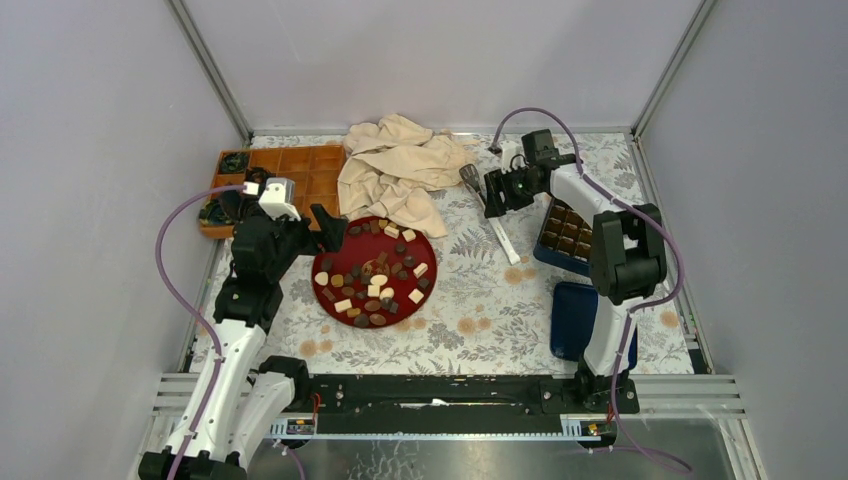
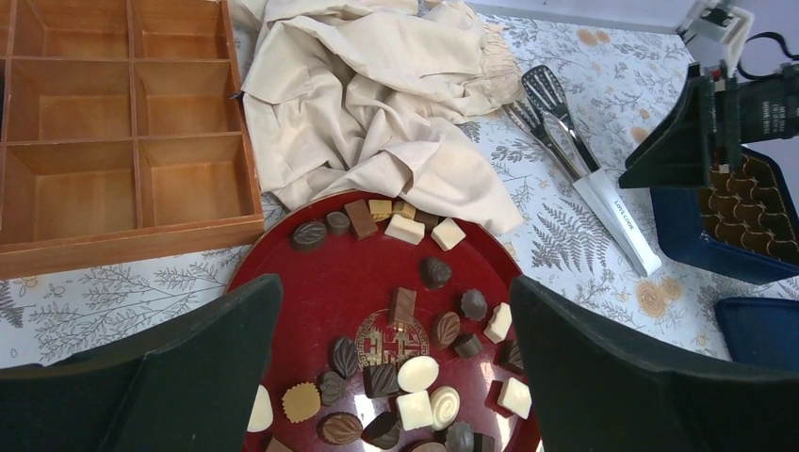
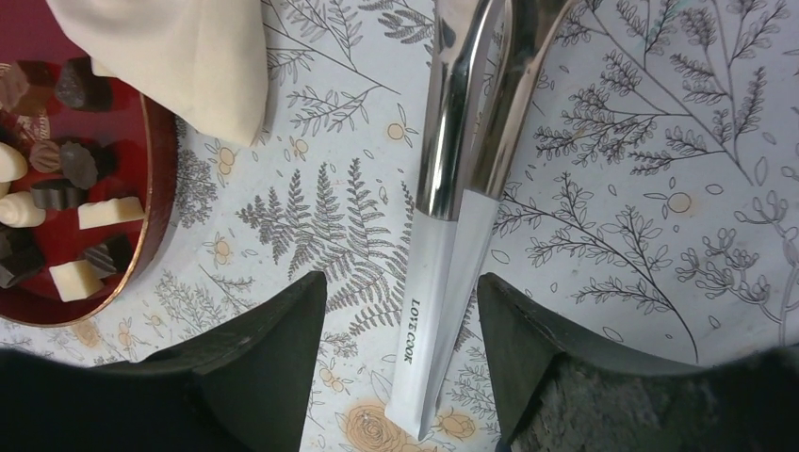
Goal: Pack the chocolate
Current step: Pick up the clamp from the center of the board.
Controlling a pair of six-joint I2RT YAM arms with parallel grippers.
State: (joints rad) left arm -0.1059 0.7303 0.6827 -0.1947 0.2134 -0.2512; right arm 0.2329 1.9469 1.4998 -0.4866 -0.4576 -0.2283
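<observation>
Chocolate [image 1: 375, 272]: dark, light-brown, white pieces scattered on red plate [image 2: 320, 292], left of table centre. Left gripper [image 2: 394, 292] over plate, fingers spread wide, holding nothing. Right side: blue box [image 1: 565, 235], brown cells inside. Right gripper [image 3: 400, 282] above tongs [image 3: 462, 141], fingers apart either side of white handle, not gripping. Beyond plate: beige cloth [image 1: 400, 165] overlapping plate's far rim. Far left: wooden compartment tray [image 1: 300, 170].

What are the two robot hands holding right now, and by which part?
Nothing. The left gripper hangs open over the chocolate; the right gripper straddles the white handle of the tongs, jaws open, not touching.
</observation>
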